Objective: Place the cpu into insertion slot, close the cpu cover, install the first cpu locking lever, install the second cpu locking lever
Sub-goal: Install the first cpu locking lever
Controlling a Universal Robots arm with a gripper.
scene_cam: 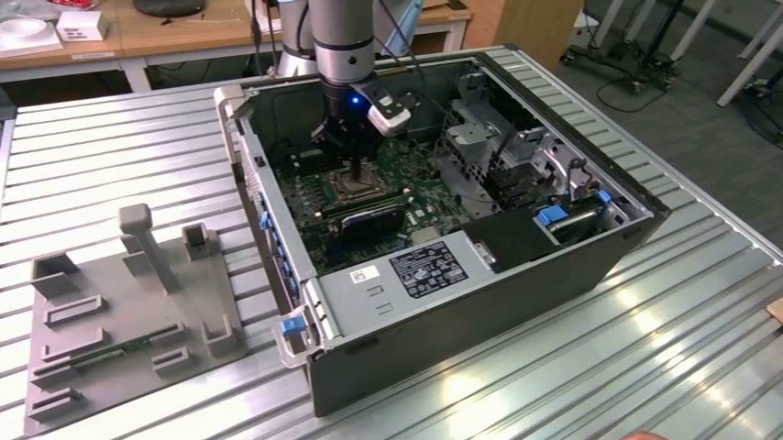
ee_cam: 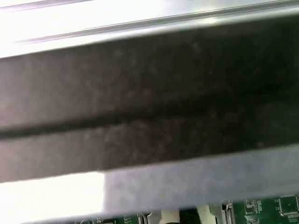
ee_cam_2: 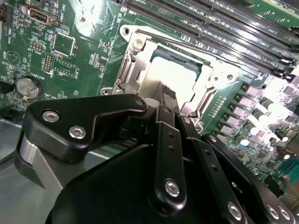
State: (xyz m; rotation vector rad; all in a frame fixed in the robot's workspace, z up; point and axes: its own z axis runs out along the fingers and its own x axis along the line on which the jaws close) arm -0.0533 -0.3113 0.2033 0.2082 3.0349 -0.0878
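Note:
Inside the open computer case my gripper reaches straight down onto the insertion slot on the green board. In the second wrist view the cpu lies flat in the insertion slot, its pale face glaring. The silvery cpu cover frames it, lying down around the chip. My gripper has its fingers shut together, empty, with the tips at the cpu's near edge. A thin metal locking lever runs along the socket's side by the memory slots.
Long black memory slots border the socket. A coin battery sits on the board. A drive cage and the case walls close in around the arm. A grey fixture plate lies at the exterior view's left. A dark case wall looms in the first wrist view.

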